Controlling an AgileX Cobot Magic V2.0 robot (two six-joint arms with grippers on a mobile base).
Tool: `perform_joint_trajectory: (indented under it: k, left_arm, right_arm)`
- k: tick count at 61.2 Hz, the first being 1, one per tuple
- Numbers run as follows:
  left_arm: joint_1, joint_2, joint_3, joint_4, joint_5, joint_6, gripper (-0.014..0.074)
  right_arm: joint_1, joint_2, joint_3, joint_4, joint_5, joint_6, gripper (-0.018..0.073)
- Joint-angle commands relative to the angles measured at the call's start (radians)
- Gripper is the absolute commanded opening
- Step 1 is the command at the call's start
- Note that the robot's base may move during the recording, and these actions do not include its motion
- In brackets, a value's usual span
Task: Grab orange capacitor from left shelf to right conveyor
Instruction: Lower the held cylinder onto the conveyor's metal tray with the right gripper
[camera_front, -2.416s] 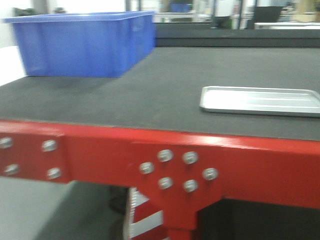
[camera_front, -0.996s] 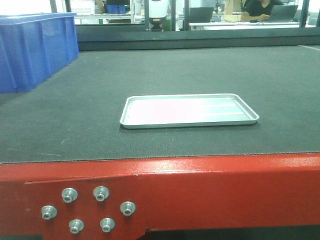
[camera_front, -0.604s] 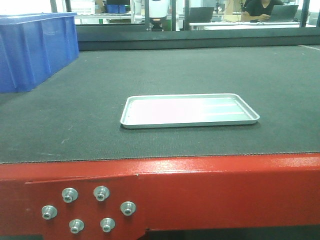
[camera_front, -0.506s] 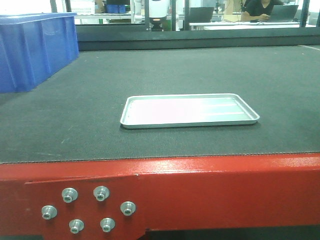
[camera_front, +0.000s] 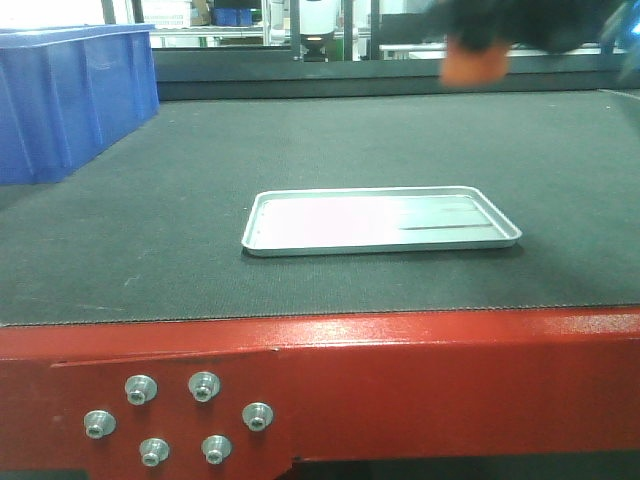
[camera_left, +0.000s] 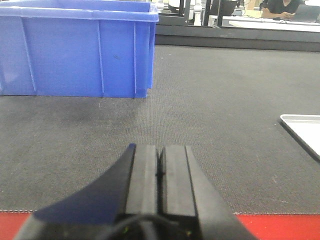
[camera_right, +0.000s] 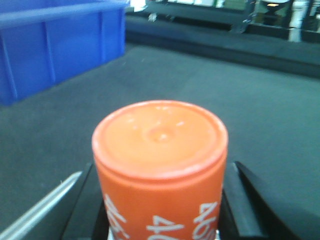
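Capacitor carried over the belt, not yet set down

The right hand (camera_right: 162, 220) pinches the orange capacitor (camera_right: 161, 165), upright in the lower centre of the right wrist view and a blur at the upper right of the front view. Pickup looks done; release onto the right conveyor (camera_front: 300, 150) remains. The left hand (camera_left: 160, 172) is pressed together, holding nothing. A metal tray (camera_front: 380, 220) lies mid-frame and a blue bin (camera_front: 70, 100) sits upper left, well apart; neither seems to block the descent.

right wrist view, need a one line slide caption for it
Right gripper holds the orange capacitor upright over the dark conveyor belt, blue bin behind.
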Motion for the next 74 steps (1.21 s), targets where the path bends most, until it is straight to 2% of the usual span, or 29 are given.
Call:
perform_joint_trajectory:
  k: [1, 15, 24, 56, 60, 64, 70, 74]
  left_arm:
    - [-0.004, -0.012, -0.003, -0.002, -0.091, -0.002, -0.0127]
    - [-0.004, -0.012, -0.003, -0.002, -0.091, -0.002, -0.0127]
    - [-0.004, -0.012, -0.003, -0.002, -0.091, -0.002, -0.0127]
    - [-0.004, -0.012, -0.003, -0.002, -0.091, -0.002, -0.0127]
    - [-0.004, -0.012, -0.003, -0.002, -0.091, -0.002, -0.0127]
    - [-0.004, -0.012, -0.003, -0.002, -0.091, -0.002, -0.0127]
    - [-0.004, -0.012, -0.003, -0.002, -0.091, -0.002, -0.0127]
    - [-0.004, -0.012, -0.003, -0.002, -0.091, -0.002, -0.0127]
  right_arm:
    - [0.001, 0.066, -0.056, -0.03, -0.196, -0.005, 0.0055]
    - [0.002, 0.233, -0.132, -0.032, -0.266, 0.001, 0.0055]
    - [0.002, 0.313, -0.171, -0.038, -0.302, 0.072, 0.0055]
    - [0.002, 0.47, -0.183, -0.065, -0.367, 0.072, 0.0067]
    - [0.002, 0.471, -0.183, -0.065, -0.367, 0.072, 0.0134]
    - [0.002, 0.471, -0.183, -0.065, -0.368, 0.072, 0.0247]
    - [0.002, 0.463, -0.183, -0.065, -0.369, 0.072, 0.0473]
    - [0.002, 0.453, -0.183, -0.065, -0.361, 0.072, 0.0573]
